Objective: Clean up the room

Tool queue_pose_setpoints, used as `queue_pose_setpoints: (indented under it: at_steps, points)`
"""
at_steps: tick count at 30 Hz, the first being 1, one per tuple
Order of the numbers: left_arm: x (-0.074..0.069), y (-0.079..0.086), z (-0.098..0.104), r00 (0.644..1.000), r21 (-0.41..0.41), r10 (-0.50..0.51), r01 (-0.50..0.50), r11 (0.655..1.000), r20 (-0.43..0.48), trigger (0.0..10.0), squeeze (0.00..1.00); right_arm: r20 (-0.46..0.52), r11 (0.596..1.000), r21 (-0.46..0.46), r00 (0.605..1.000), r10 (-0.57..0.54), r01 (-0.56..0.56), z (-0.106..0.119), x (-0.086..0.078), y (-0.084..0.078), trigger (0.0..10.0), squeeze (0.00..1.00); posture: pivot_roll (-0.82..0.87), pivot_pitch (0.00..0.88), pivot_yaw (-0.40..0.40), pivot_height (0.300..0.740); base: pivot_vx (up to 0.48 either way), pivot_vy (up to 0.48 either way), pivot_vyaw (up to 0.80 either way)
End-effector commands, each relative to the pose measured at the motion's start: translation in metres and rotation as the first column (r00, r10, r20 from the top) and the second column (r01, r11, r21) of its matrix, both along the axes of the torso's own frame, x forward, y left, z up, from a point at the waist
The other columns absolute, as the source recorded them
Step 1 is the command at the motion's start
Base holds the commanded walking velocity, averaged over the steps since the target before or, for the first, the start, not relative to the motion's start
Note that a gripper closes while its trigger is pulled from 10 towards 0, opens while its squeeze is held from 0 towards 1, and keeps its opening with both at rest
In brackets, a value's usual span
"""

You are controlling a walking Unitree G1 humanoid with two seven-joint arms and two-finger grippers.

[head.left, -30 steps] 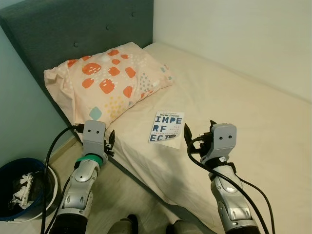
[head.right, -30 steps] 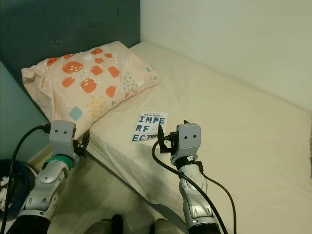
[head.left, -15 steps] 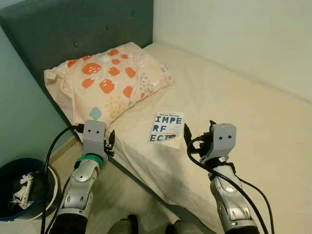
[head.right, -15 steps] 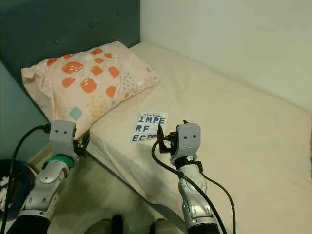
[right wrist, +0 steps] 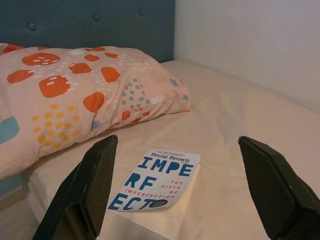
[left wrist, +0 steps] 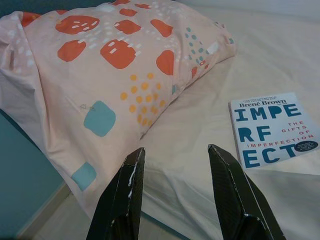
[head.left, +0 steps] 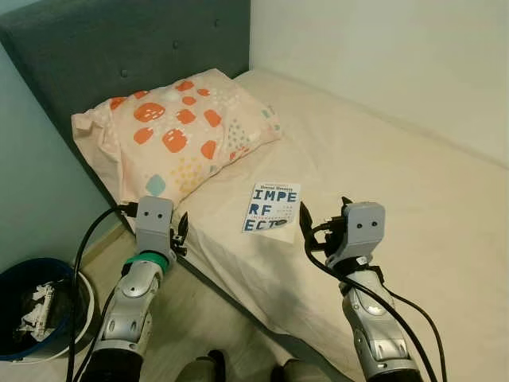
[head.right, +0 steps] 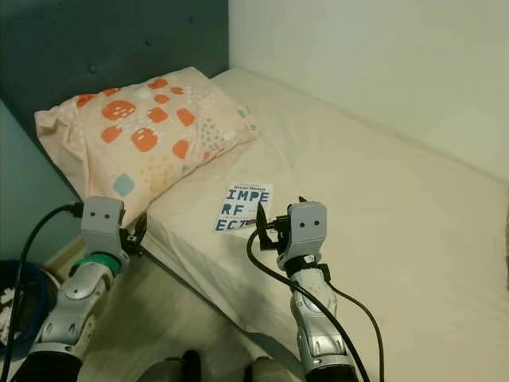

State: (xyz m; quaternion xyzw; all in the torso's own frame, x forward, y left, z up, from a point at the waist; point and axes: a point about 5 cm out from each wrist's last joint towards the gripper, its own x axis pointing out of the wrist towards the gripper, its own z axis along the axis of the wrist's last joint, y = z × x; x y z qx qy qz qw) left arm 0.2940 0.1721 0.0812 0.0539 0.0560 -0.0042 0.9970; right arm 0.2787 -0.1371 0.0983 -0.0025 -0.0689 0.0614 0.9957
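The book (head.left: 271, 208) lies flat on the bed (head.left: 413, 199), long axis running away from the robot. The right hand (head.left: 322, 227), released, is nearer, just behind it. The left hand (head.left: 180, 231), released, hovers beside the pillow (head.left: 175, 135).

Book (head.left: 271, 208) on bed (head.left: 382, 183) — pillow (head.left: 175, 131) behind-left, bin (head.left: 36, 306) on floor.

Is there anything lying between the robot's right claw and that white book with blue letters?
Nothing. In the right wrist view, bare cream bedsheet separates the open right gripper from the white book.
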Motion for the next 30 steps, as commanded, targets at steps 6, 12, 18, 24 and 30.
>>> queue_pose_setpoints:
  at_steps: [6, 12, 18, 24, 30]
  points:
    - [-0.0028, 0.0001, -0.0059, 1.0, 0.01, -0.002, 0.002, 1.0, -0.028, 10.0, 0.0, -0.026, 1.0, -0.001, 1.0, 0.001, -0.001, -0.0058, -0.0029, 0.0006, 10.0, 0.0, -0.15, 0.019, 0.058, 0.731, 0.0, 0.0, 0.0]
    - [-0.0027, 0.0002, -0.0058, 1.0, 0.011, -0.003, 0.003, 1.0, -0.028, 10.0, 0.0, -0.025, 1.0, 0.001, 1.0, 0.0, 0.0, -0.0057, -0.0025, 0.0008, 10.0, 0.0, -0.15, 0.019, 0.059, 0.731, 0.0, 0.0, 0.0]
    - [-0.0023, 0.0003, -0.0056, 1.0, 0.012, -0.003, 0.003, 1.0, -0.028, 10.0, 0.0, -0.025, 1.0, 0.004, 1.0, 0.0, 0.0, -0.0058, -0.0023, 0.0011, 10.0, 0.0, -0.15, 0.019, 0.059, 0.731, 0.0, 0.0, 0.0]
    - [-0.0027, 0.0002, -0.0058, 1.0, 0.012, -0.004, 0.005, 1.0, -0.03, 10.0, 0.0, -0.027, 1.0, 0.009, 1.0, -0.001, 0.002, -0.0063, -0.003, 0.0012, 10.0, 0.0, -0.15, 0.023, 0.06, 0.731, 0.0, 0.0, 0.0]
    - [-0.0027, 0.0, -0.0057, 1.0, 0.011, -0.004, 0.004, 1.0, -0.03, 10.0, 0.0, -0.028, 1.0, 0.009, 1.0, -0.001, 0.002, -0.0062, -0.003, 0.001, 10.0, 0.0, -0.15, 0.025, 0.058, 0.731, 0.0, 0.0, 0.0]
